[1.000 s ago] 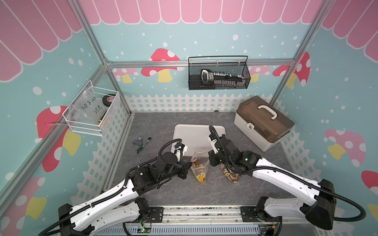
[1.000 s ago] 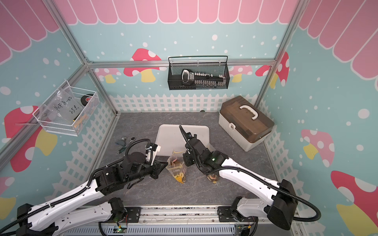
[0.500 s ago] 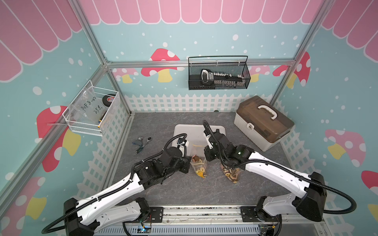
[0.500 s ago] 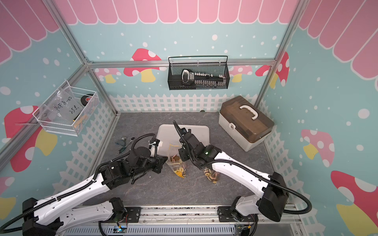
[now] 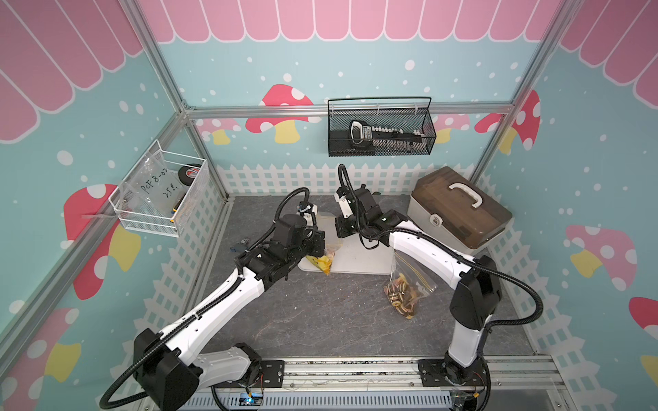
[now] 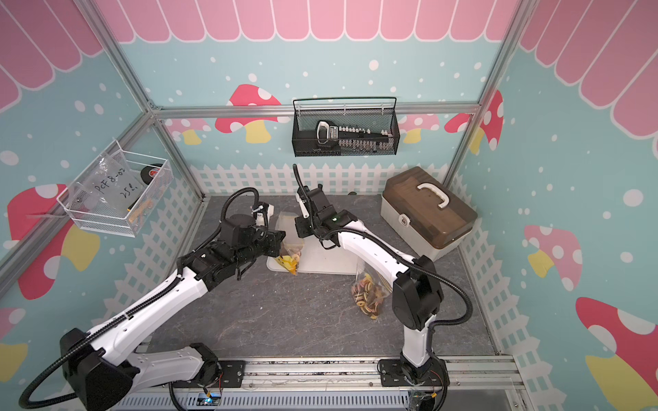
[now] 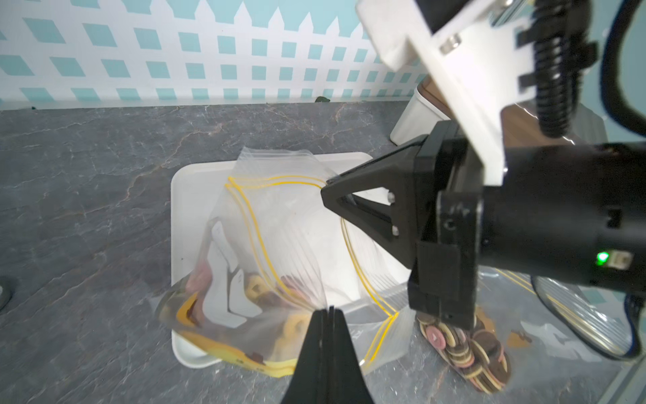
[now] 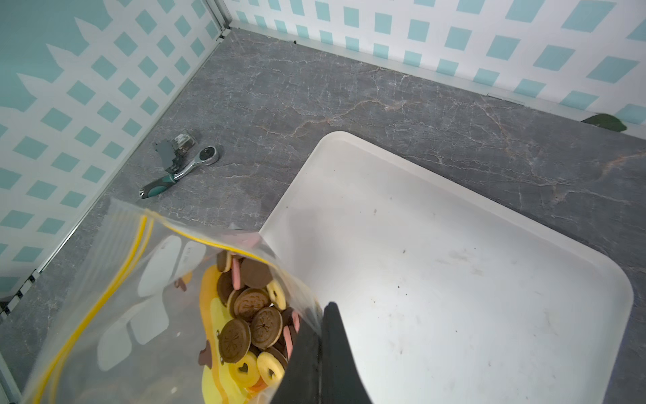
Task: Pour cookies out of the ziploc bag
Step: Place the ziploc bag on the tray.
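Note:
The clear ziploc bag (image 5: 328,245) (image 6: 290,245) with yellow zip lines hangs mouth-up between my two grippers, above the left end of the white tray (image 5: 359,261) (image 8: 437,262). Brown, yellow and pink cookies (image 8: 251,314) (image 7: 257,286) lie heaped in its bottom. My left gripper (image 7: 328,309) (image 5: 321,237) is shut on one lip of the bag (image 7: 279,227). Across the mouth, my right gripper (image 8: 323,307) (image 7: 325,189) (image 6: 298,227) is shut on the opposite lip, and the mouth gapes between them.
A second bag of cookies (image 5: 406,290) (image 6: 370,297) (image 7: 465,353) lies on the grey table by the right arm. A brown-lidded toolbox (image 5: 459,213) stands at the back right. A ratchet wrench (image 8: 181,168) lies near the left fence. Wire baskets (image 5: 381,138) (image 5: 160,195) hang on the walls.
Both arms have lifted the bag off the table and carried it toward the back, from in front of the tray to above its left end. The grips have stayed shut.

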`<state>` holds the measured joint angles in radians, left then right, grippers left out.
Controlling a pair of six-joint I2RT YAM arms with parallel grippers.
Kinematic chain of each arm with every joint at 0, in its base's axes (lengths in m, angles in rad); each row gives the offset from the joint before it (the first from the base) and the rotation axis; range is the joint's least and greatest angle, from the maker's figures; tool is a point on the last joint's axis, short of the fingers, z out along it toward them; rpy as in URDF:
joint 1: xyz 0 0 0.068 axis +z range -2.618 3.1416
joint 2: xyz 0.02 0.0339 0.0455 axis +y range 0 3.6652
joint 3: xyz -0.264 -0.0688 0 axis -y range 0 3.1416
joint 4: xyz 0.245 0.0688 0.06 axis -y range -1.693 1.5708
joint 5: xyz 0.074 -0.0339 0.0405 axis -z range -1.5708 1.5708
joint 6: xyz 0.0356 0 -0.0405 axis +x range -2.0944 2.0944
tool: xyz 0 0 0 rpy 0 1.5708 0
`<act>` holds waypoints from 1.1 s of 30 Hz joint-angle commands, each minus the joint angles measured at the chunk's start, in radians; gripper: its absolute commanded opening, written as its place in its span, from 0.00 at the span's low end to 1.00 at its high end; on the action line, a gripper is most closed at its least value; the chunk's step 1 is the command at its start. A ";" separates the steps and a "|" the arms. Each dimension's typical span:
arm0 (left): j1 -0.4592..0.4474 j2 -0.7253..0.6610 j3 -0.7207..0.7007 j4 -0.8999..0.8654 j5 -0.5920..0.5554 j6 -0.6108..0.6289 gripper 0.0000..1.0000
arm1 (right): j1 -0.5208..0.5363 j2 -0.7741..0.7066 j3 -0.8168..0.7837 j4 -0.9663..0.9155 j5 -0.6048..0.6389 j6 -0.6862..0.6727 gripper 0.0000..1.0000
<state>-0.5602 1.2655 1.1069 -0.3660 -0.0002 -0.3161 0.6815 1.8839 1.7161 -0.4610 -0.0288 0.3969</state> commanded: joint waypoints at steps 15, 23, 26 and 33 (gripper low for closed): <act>0.046 0.325 0.177 0.052 0.074 0.058 0.00 | -0.154 0.059 -0.125 0.031 -0.001 -0.032 0.00; 0.046 0.275 0.193 0.039 0.121 0.042 0.00 | -0.154 -0.055 -0.180 0.089 -0.119 0.010 0.03; 0.047 0.277 0.176 0.054 0.140 0.034 0.00 | -0.155 -0.100 -0.204 0.093 -0.111 0.010 0.08; 0.059 0.239 0.124 0.131 0.179 -0.002 0.28 | -0.154 -0.246 -0.293 0.081 0.015 -0.042 0.19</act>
<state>-0.5121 1.5562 1.2572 -0.2920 0.1535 -0.3038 0.5293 1.6897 1.4559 -0.3809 -0.0711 0.3878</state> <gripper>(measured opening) 0.246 0.184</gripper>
